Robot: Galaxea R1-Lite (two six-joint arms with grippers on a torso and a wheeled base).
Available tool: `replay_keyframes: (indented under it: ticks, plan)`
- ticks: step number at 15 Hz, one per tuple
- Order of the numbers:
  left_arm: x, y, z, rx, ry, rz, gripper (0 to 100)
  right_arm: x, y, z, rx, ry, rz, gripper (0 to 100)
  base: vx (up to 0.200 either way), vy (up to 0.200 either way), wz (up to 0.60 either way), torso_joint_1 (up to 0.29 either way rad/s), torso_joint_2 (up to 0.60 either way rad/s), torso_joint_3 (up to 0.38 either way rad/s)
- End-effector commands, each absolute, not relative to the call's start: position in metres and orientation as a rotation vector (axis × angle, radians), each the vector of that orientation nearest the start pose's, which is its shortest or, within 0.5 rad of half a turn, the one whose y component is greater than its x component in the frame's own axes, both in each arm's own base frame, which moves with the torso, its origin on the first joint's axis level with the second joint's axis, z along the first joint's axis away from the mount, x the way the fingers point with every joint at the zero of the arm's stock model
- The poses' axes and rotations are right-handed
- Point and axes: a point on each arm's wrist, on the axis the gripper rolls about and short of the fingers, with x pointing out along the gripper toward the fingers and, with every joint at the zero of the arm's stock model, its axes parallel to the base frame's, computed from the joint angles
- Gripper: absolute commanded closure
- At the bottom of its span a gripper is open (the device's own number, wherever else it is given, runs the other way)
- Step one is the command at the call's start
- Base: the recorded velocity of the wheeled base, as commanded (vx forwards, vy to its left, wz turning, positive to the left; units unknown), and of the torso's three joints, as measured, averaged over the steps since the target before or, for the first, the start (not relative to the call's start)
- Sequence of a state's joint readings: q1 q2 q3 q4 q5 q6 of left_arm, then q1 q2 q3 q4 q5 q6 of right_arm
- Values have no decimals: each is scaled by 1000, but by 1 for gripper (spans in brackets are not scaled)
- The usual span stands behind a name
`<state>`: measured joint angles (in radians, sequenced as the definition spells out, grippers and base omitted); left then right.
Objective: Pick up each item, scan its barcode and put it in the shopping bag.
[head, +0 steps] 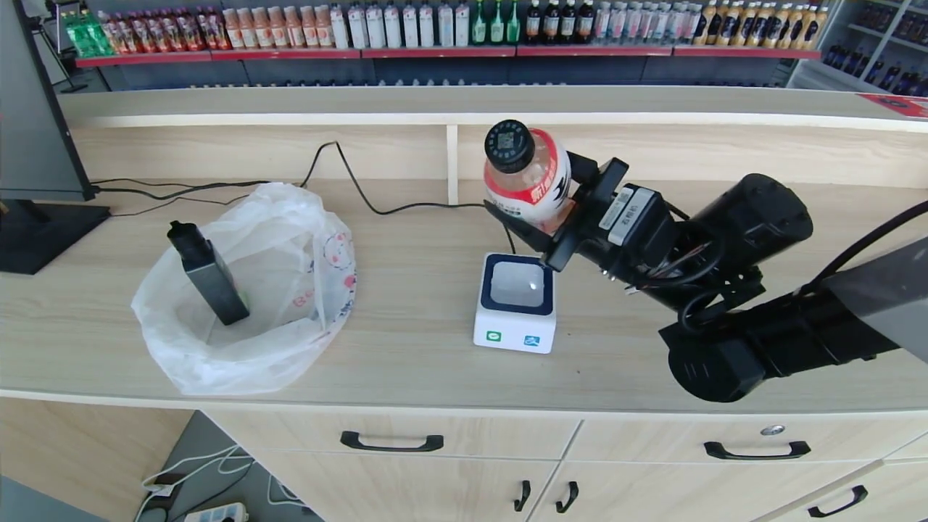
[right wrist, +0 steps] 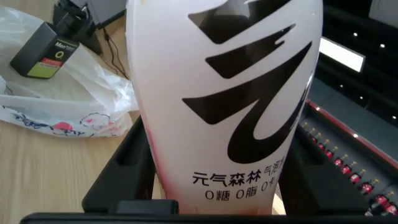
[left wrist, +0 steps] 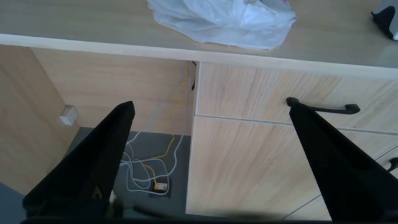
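Observation:
My right gripper [head: 540,210] is shut on a white bottle [head: 527,174] with a red band and black cap, held tilted above the far edge of the white barcode scanner [head: 516,302] on the counter. In the right wrist view the bottle [right wrist: 230,93] sits between the two black fingers [right wrist: 118,171]. At the left of the counter the white plastic shopping bag [head: 290,225] lies open with a dark grey bottle [head: 206,272] leaning inside it. My left gripper [left wrist: 211,162] hangs open below the counter edge, in front of the drawers, with the bag [left wrist: 224,22] above it.
A monitor base [head: 40,232] stands at the far left of the counter and black cables [head: 348,181] run along the back wall. Drawer handles [head: 391,441] line the cabinet front. Shelves of drinks [head: 449,25] fill the background.

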<state>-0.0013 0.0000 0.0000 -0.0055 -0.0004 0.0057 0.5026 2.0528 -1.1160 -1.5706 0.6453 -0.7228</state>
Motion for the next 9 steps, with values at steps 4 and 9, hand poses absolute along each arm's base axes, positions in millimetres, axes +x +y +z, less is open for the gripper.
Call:
replay_keyframes:
  ticks: [4, 9]
  plan:
    - [-23, 0, 76, 6, -5, -2, 0, 332, 201, 201, -749, -1009, 830, 100, 0, 0, 0, 0, 0, 0]
    - [-23, 0, 76, 6, -5, -2, 0, 333, 205, 194, -783, -1039, 880, 100, 0, 0, 0, 0, 0, 0]
